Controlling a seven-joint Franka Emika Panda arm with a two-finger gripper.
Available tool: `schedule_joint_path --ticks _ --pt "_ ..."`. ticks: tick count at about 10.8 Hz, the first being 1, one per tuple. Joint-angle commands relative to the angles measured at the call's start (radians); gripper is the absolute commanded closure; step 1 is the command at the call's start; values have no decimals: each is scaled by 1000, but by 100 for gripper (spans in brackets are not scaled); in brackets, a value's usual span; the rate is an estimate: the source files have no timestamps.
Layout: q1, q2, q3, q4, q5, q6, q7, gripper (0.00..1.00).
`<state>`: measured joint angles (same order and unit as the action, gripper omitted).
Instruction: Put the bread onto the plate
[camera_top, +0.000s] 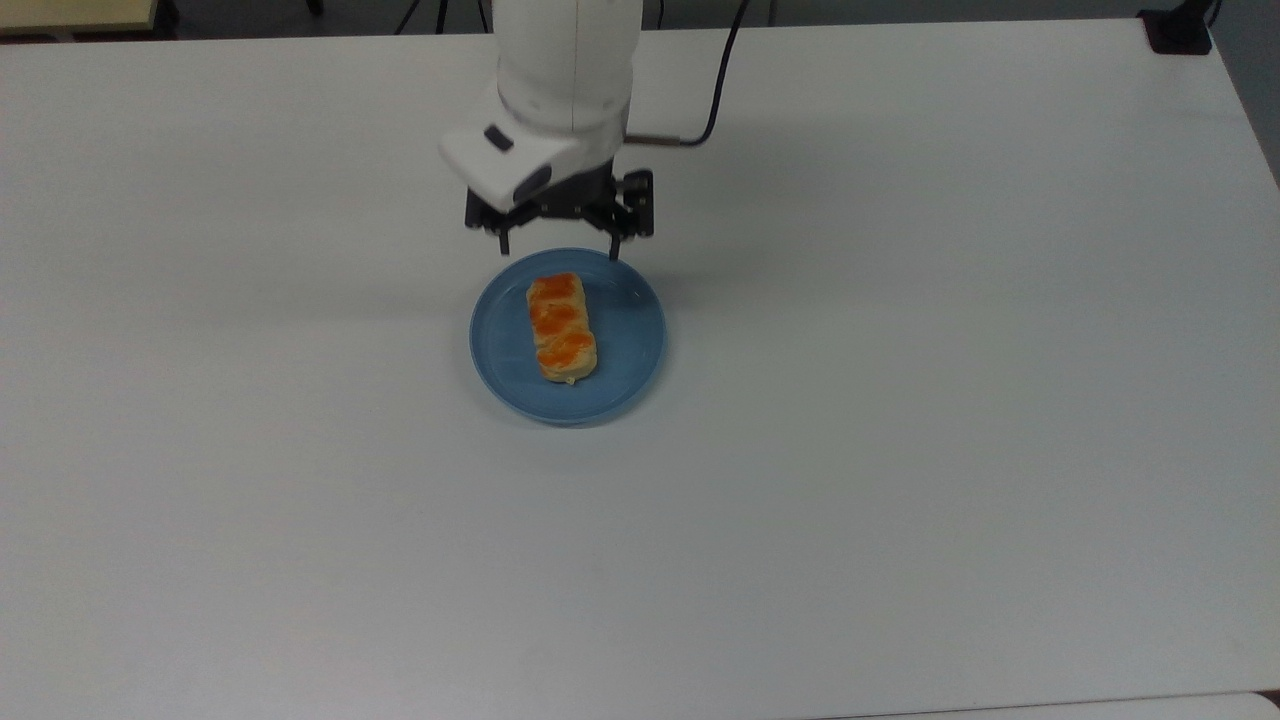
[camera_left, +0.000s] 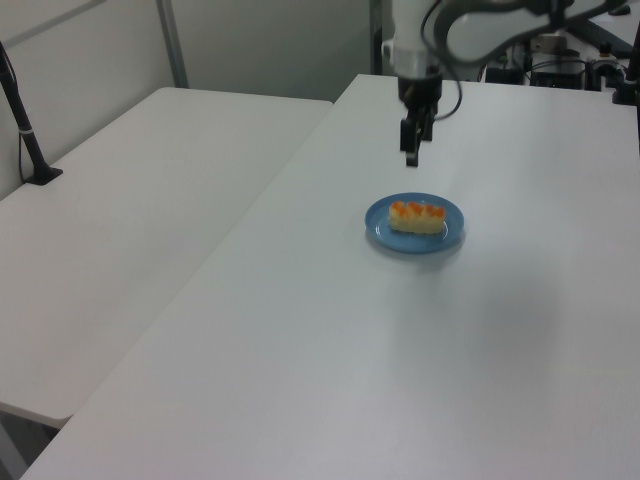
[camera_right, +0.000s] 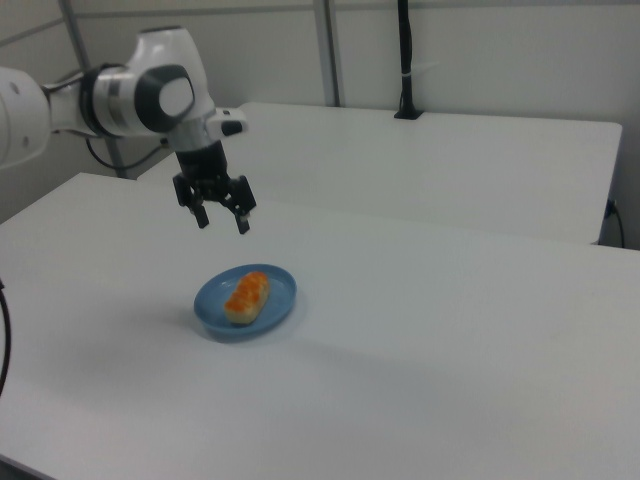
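The bread (camera_top: 562, 328), a pale roll with orange braided patches, lies flat on the light-blue plate (camera_top: 625, 345) near the table's middle. It shows as well in the left view, bread (camera_left: 416, 217) on plate (camera_left: 443, 235), and in the right view, bread (camera_right: 246, 296) on plate (camera_right: 279, 292). My gripper (camera_top: 559, 249) hangs open above the plate's far edge in the top view, holding nothing. It is well clear of the bread, as the gripper (camera_left: 410, 157) in the left view and the gripper (camera_right: 222, 223) in the right view show.
The white table (camera_top: 900, 400) stretches wide around the plate. A second white table (camera_left: 140, 200) adjoins it on the left view's left. A black post (camera_right: 405, 60) stands on the far table in the right view. A cable (camera_top: 715, 90) trails from the arm's wrist.
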<state>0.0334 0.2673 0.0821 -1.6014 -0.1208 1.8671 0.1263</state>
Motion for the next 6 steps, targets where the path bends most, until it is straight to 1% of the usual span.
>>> schedule_joint_path --ticks 1,3,6 --pt "5 -149 -2 -28 9 -120 6 0" --pt "-4 -219 -8 -29 27 -193 6 0" --pt "-29 -249 -10 -28 30 -238 4 0"
